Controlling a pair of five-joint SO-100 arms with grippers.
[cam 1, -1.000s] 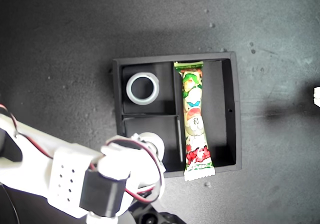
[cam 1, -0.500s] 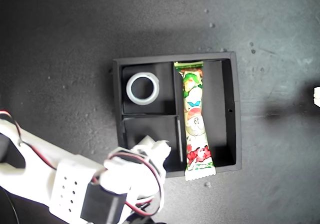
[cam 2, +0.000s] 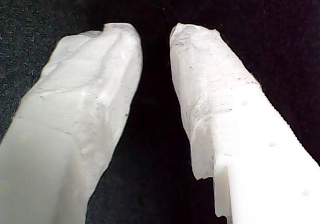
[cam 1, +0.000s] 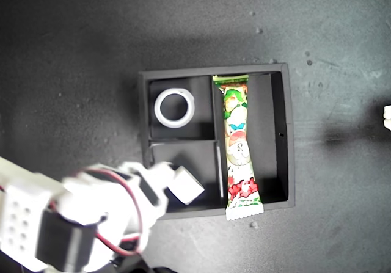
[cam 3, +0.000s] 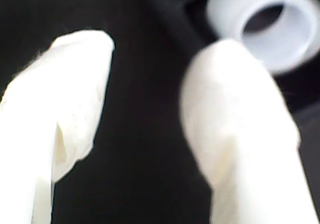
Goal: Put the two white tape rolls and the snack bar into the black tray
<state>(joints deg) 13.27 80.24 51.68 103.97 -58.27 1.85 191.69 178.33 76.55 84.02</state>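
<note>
Black tray (cam 1: 288, 140), centre of exterior view: wide tape roll (cam 1: 174, 107) in upper small compartment; snack bar (cam 1: 238, 148) in long compartment. My second gripper (cam 1: 177, 184) (jaws apart, empty) over lower compartment; second roll unseen. Withdraw straight up, clear of the walls.

You're looking at a bench-top robot test setup, lab or hobby workspace; exact room can't be told. Dark speckled mat (cam 1: 91, 53) fills the exterior view, scattered with pale crumbs. A white 3D-printed arm (cam 1: 67, 218) with a black servo and exposed red wiring sits at that view's lower left.
</note>
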